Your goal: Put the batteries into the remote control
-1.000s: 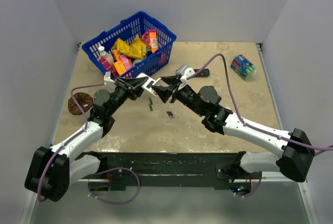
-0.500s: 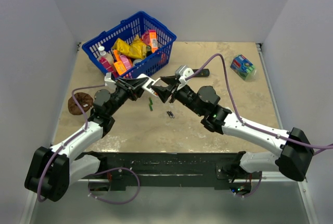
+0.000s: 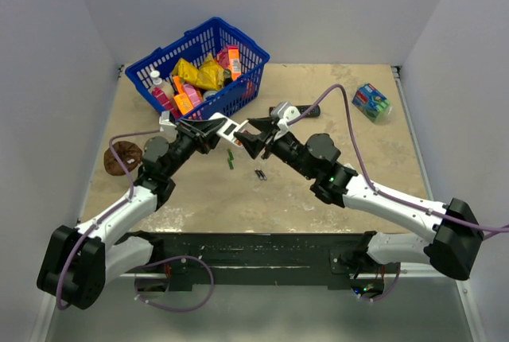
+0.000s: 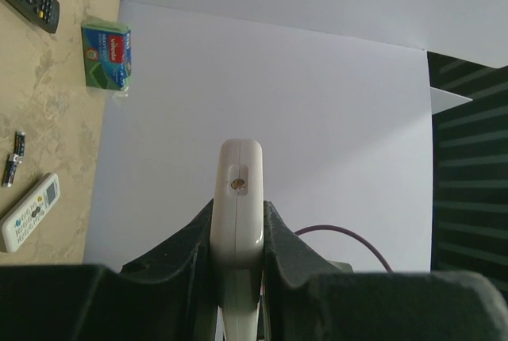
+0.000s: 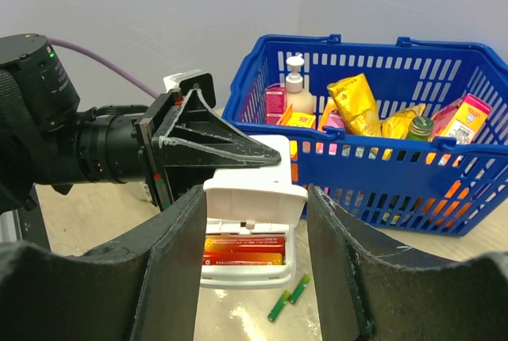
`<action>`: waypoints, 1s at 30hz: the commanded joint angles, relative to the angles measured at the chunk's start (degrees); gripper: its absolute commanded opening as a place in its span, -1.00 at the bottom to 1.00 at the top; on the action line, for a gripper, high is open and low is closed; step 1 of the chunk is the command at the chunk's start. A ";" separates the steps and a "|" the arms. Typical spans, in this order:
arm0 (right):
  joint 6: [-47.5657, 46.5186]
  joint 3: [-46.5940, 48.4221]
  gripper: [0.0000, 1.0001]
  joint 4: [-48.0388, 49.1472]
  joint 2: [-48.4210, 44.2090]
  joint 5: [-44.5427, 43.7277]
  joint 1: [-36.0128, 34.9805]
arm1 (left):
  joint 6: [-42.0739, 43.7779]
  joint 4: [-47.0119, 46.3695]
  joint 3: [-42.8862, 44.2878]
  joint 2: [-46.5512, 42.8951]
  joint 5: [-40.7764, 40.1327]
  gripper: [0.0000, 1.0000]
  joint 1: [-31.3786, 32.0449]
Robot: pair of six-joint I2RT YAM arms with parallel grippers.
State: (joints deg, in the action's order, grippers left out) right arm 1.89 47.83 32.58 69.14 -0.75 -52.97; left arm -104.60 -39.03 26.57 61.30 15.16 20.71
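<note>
White walls (image 3: 334,8) close in a beige speckled bench (image 3: 199,195), and at its far left stands a blue plastic basket (image 3: 236,97) full of bright packets. Above the middle of the bench, we see the left hand (image 3: 216,130) clamped on the front and back faces of the small white rectangular remote control (image 5: 255,192), holding it clear of the surface. The right hand (image 3: 253,137) meets it end-on. Its 2 fingers (image 5: 178,254) hold the remote control's white battery cover. They press on its sides.

From the right wrist, the remote control's compartment lies open, with red-orange batteries (image 5: 244,250) seated inside. Below it, 2 slim green batteries (image 5: 288,293) lie nearly end to end on the bench. 2 dark batteries (image 3: 260,173) lie just beside them, nearer the arms. A long black remote (image 3: 301,110) rests further back, right of the basket.
</note>
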 commanded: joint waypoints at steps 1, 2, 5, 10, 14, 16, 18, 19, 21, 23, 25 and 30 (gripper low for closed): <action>-0.75 -1.16 -0.44 -0.85 -1.12 0.40 -0.20 | -3.16 -3.78 2.00 -2.06 -1.27 -1.00 0.21; -0.75 -1.16 -0.44 -0.85 -1.03 0.66 -0.20 | -3.24 -3.78 2.08 -2.15 -1.18 -1.00 0.21; -0.75 -0.99 -0.43 -0.85 -0.59 0.58 -0.29 | -3.25 -3.87 2.26 -2.15 -1.10 -1.00 0.21; -1.10 -0.99 -0.40 -1.11 -0.15 2.42 -0.64 | -3.25 -3.86 2.52 -2.50 -1.18 -1.00 0.21; -1.54 -1.34 -0.40 -1.81 -0.68 2.60 -0.73 | -3.16 -3.60 2.26 -2.76 -1.36 -1.00 0.21; -1.63 -1.60 -0.39 -2.34 -1.38 2.16 -0.82 | -2.81 -3.43 2.09 -3.03 -1.62 -1.00 0.12; -1.63 -2.04 -0.39 -3.13 -1.82 0.94 -0.82 | -2.28 -2.99 1.91 -2.85 -1.88 -1.00 0.03; -1.63 -2.30 -0.39 -4.18 -2.69 0.84 -0.82 | -1.50 -2.64 1.91 -2.59 -1.89 -1.00 -0.05; -1.28 -2.39 -0.37 -5.85 -3.75 -1.17 -0.91 | -0.44 -3.16 1.73 -1.27 -2.06 -1.00 -0.14; 0.74 -2.39 -0.33 -9.10 -5.24 -4.59 -0.73 | 3.86 -1.94 2.26 0.13 -1.71 -1.00 -0.49; 2.05 -2.04 -0.30 -14.00 -6.04 -8.80 -0.64 | 8.50 -1.84 2.00 1.19 -1.10 -1.00 -0.84; 5.93 -2.22 0.06 -22.98 -8.06 -12.78 -0.38 | 17.39 1.40 1.65 2.51 0.13 -1.00 -1.72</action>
State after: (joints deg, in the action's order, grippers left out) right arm 4.05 45.74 18.46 62.87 -7.66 -53.60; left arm -96.66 -37.60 26.68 63.42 14.33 19.90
